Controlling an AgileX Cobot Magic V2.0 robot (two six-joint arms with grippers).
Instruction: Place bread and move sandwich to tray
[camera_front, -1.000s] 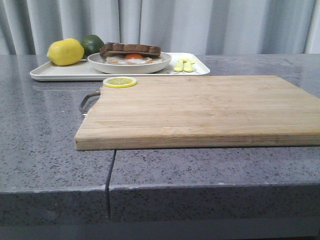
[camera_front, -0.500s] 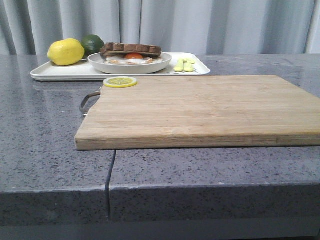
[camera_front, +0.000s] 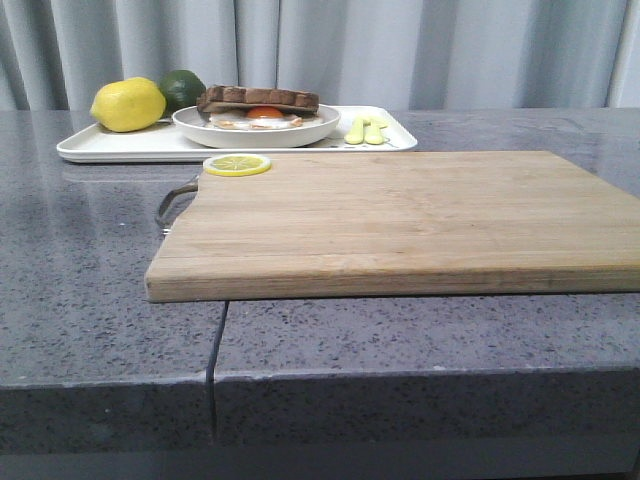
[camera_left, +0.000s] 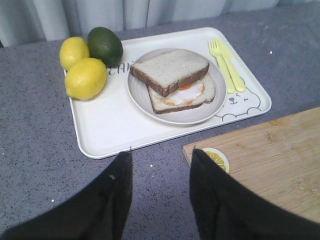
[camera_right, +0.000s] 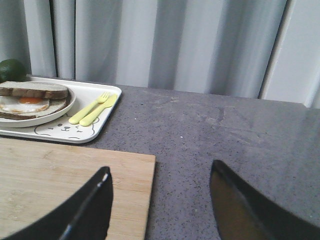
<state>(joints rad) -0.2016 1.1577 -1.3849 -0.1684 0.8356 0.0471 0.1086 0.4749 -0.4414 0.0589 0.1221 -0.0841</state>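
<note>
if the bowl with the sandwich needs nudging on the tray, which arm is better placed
Left, probably. Its open gripper faces the tray and sandwich directly; the right gripper hangs open over the cutting board corner, with the tray off to its side.

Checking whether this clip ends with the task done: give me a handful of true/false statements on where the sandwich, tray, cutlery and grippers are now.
1. The sandwich sits in a bowl that rests on the tray. True.
2. The lemon slice lies on the tray. False: it lies at a corner of the wooden cutting board.
3. The left gripper holds a slice of bread. False: its fingers are open and empty.
4. A yellow-green fork and knife lie on the tray beside the bowl. True.
5. The right gripper is open and holds nothing. True.
6. The cutting board carries the bowl. False: only the lemon slice is on it.
</note>
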